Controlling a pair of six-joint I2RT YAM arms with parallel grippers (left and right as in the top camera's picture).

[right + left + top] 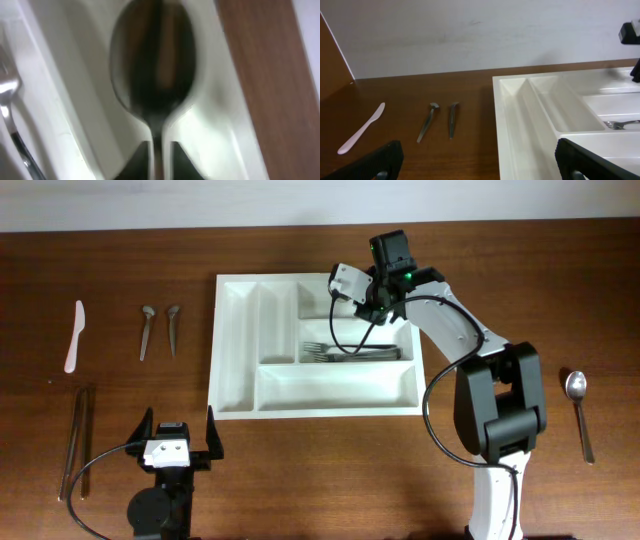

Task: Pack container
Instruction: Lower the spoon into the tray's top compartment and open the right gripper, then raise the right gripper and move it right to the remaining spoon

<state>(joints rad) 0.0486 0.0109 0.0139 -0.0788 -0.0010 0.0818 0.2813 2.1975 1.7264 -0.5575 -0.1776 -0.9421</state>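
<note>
At the far left of the overhead view a white plastic knife (75,335) lies on the brown tabletop (120,385). Below it are long thin metal sticks (78,442), too slim to identify. Just right of the knife are two short metal utensils (146,332). At lower left sits the left gripper (180,420), its jaws spread wide and empty.

The container (236,350), a white five-compartment tray, fills the frame's centre. Forks (350,352) lie in its middle long compartment. The right gripper (347,288) hangs over the upper long compartment, and its arm hides the tray's upper right corner. In the wrist view its jaws are opening around the stem of a blurred spoon (152,65). Far right lies a loose spoon (578,405).
</note>
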